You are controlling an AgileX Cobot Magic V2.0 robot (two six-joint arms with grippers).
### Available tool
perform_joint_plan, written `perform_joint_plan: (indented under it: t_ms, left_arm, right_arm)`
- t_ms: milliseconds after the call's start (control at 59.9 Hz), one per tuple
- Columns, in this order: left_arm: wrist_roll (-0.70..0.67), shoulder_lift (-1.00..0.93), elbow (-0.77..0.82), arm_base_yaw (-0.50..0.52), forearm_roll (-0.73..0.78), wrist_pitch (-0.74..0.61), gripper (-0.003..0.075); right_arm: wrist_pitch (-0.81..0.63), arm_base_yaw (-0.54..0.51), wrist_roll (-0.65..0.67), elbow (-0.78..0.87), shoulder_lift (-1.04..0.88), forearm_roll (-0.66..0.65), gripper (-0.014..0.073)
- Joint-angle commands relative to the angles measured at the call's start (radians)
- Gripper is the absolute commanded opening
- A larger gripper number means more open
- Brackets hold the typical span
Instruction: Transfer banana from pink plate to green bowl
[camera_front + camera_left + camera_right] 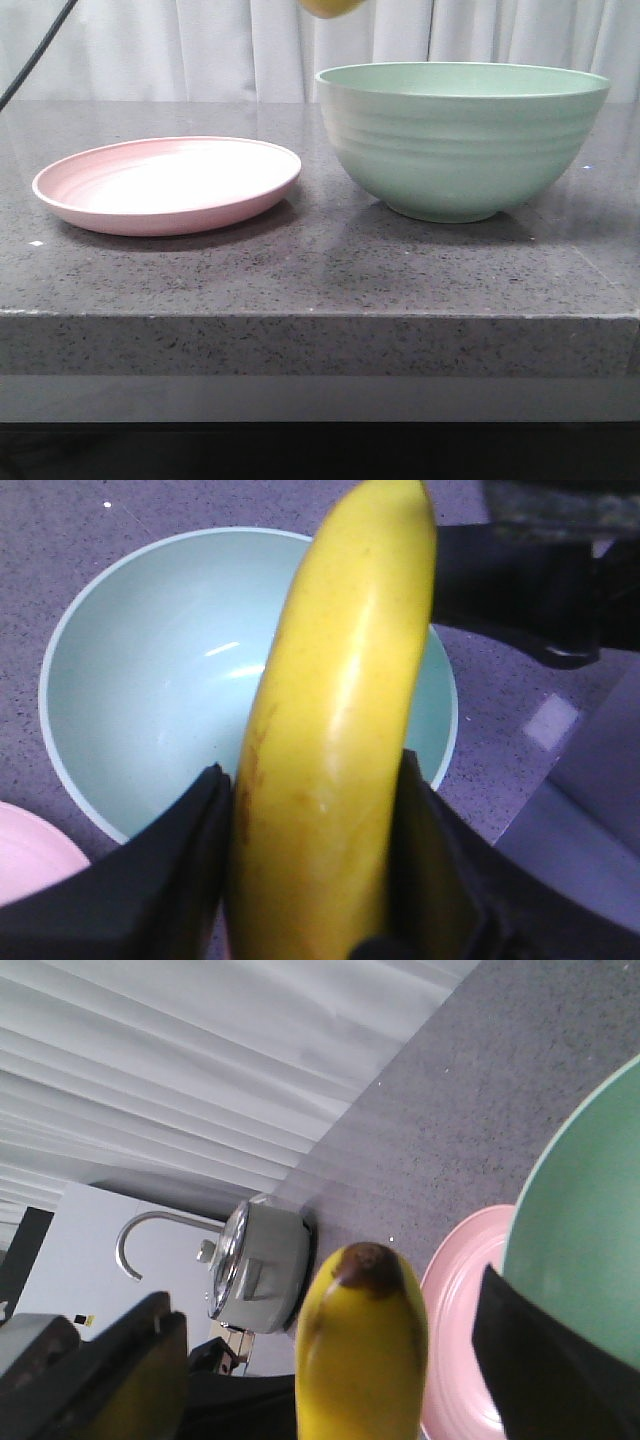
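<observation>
Above the green bowl [160, 680], your left hand [310, 820] is gripping the banana [335, 720], its 2 fingers [175, 865] closed against the fruit's sides. In the front view only the banana's yellow underside [333, 7] is showing at the top edge, roughly over the bowl's near-left rim [330, 80]. The pink plate [165, 185] is sitting bare on the worktop [320, 270], just beside the bowl and apart from it.

Your right hand [330, 1360] is hanging with its fingers spread wide, and I am judging it to be holding nothing; the banana's brown tip [368, 1265] is showing between those fingers only because the left hand is carrying it through that view.

Watch these 3 risks:
1. Seen from the front, the banana is lining up with the bowl's left rim rather than its middle. If you are releasing now, it may strike the rim and tumble onto the worktop or back toward the plate.
2. You are holding it high; a drop from there could make it bounce out or nudge the bowl.
3. Both arms are crowding the same space, so a careless move is risking contact between them.
</observation>
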Motion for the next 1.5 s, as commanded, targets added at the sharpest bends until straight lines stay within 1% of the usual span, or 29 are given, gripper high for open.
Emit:
perform_joint_plan:
  t_ms: [0, 167, 234, 351, 551, 584, 635, 701, 768, 835, 885, 935, 985, 1102, 1202, 1269, 1369, 1486]
  left_arm:
    - [-0.003, -0.047, -0.036, -0.01, -0.018, -0.082, 0.0094]
    - [-0.003, -0.047, -0.036, -0.01, -0.018, -0.082, 0.0094]
    - [-0.003, -0.047, -0.036, -0.01, -0.018, -0.082, 0.0094]
    - [-0.003, -0.047, -0.036, -0.01, -0.014, -0.082, 0.0094]
    - [-0.003, -0.047, -0.036, -0.01, -0.014, -0.082, 0.0096]
    - [-0.003, -0.047, -0.036, -0.01, -0.014, -0.082, 0.0097]
    - [-0.003, -0.047, -0.036, -0.01, -0.014, -0.08, 0.0104]
    - [-0.003, -0.047, -0.036, -0.01, -0.014, -0.08, 0.0136]
    - [-0.003, -0.047, -0.036, -0.01, -0.014, -0.08, 0.0204]
    - [-0.003, -0.047, -0.036, -0.01, -0.014, -0.08, 0.0304]
    - [-0.003, -0.047, -0.036, -0.01, -0.014, -0.08, 0.04]
    - [-0.003, -0.047, -0.036, -0.01, -0.014, -0.08, 0.0477]
    - [-0.003, -0.047, -0.036, -0.01, -0.014, -0.08, 0.0517]
    - [-0.003, -0.047, -0.036, -0.01, -0.014, -0.079, 0.0527]
    - [-0.003, -0.047, -0.036, -0.01, -0.014, -0.079, 0.0527]
    - [-0.003, -0.047, -0.036, -0.01, -0.014, -0.079, 0.0527]
    - [-0.003, -0.047, -0.036, -0.01, -0.014, -0.079, 0.0526]
    - [-0.003, -0.047, -0.036, -0.01, -0.014, -0.071, 0.0526]
  right_arm:
    - [0.03, 0.042, -0.041, -0.063, 0.021, 0.052, 0.0598]
    - [0.004, 0.107, -0.041, -0.095, 0.066, 0.052, 0.0594]
    - [-0.004, 0.117, -0.041, -0.095, 0.071, 0.05, 0.0566]
    - [-0.002, 0.117, -0.042, -0.095, 0.072, 0.05, 0.0452]
    - [-0.002, 0.117, -0.042, -0.095, 0.072, 0.05, 0.0178]
    - [-0.002, 0.117, -0.042, -0.095, 0.072, 0.05, 0.0143]
    - [-0.001, 0.117, -0.042, -0.095, 0.072, 0.05, 0.0115]
    - [0.0, 0.117, -0.042, -0.095, 0.072, 0.05, 0.0104]
    - [0.0, 0.117, -0.042, -0.095, 0.072, 0.05, 0.0104]
    - [0.0, 0.117, -0.042, -0.095, 0.072, 0.05, 0.0104]
    - [0.001, 0.117, -0.042, -0.095, 0.072, 0.05, 0.0104]
    - [0.001, 0.117, -0.042, -0.095, 0.072, 0.05, 0.0104]
    - [0.0, 0.117, -0.043, -0.095, 0.072, 0.05, 0.0104]
    - [-0.019, 0.117, -0.069, -0.095, 0.072, 0.05, 0.0104]
    - [-0.064, 0.116, -0.121, -0.096, 0.072, 0.05, 0.0104]
    - [-0.111, 0.111, -0.186, -0.107, 0.073, 0.05, 0.0104]
    - [-0.197, 0.103, -0.325, -0.153, 0.074, 0.05, 0.0104]
    - [-0.285, 0.099, -0.442, -0.216, 0.077, 0.049, 0.0104]
